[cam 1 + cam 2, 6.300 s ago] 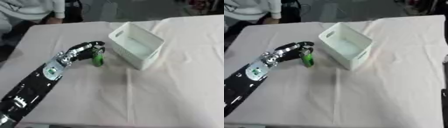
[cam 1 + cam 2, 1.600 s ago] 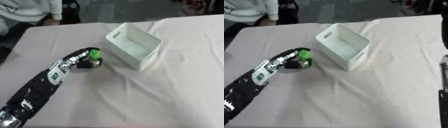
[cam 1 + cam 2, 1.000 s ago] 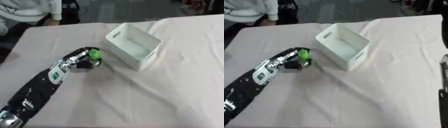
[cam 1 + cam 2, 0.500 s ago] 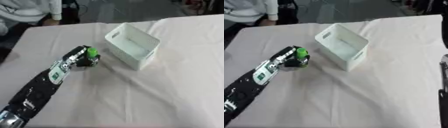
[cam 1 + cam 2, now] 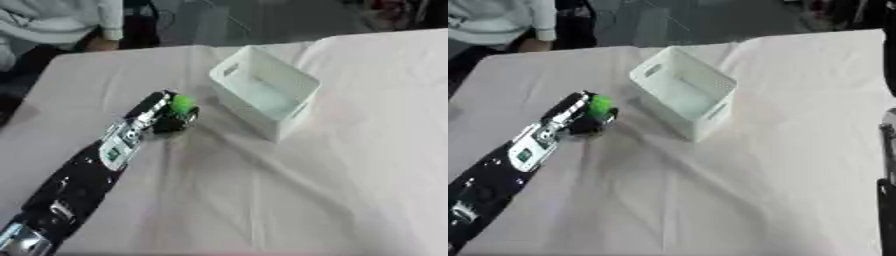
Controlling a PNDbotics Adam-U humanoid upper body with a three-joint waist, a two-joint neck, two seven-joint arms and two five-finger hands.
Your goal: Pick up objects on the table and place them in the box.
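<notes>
Moved since earlier: the small bright-green object (image 5: 183, 104) stood upright on the cloth beside the box a few seconds back; now it sits gathered into the robot's black-and-silver left hand (image 5: 163, 114), which has closed in on it. The whole picture has also shifted a little, which reads as the head moving.
Left hand: its fingers look curled round the green object, with the green top showing above them, just beside the near-left wall of the box.
Box: the white open-topped plastic box (image 5: 297, 84) with a slot handle stands on the pale tablecloth (image 5: 350, 165); what shows of its inside looks empty.
Done so far: judging by this, the grasp is made, but I cannot tell whether the object has left the cloth.
Left to do: lift, carry over the near rim, release inside. No other loose object shows on the table.
Right eye view only: a dark strip at the right edge, most likely the robot's right arm (image 5: 886, 190); no right hand can be made out, so its fingers are unknown.
Left eye view only: more of the left forearm toward the lower-left corner; nothing of the right side.
</notes>
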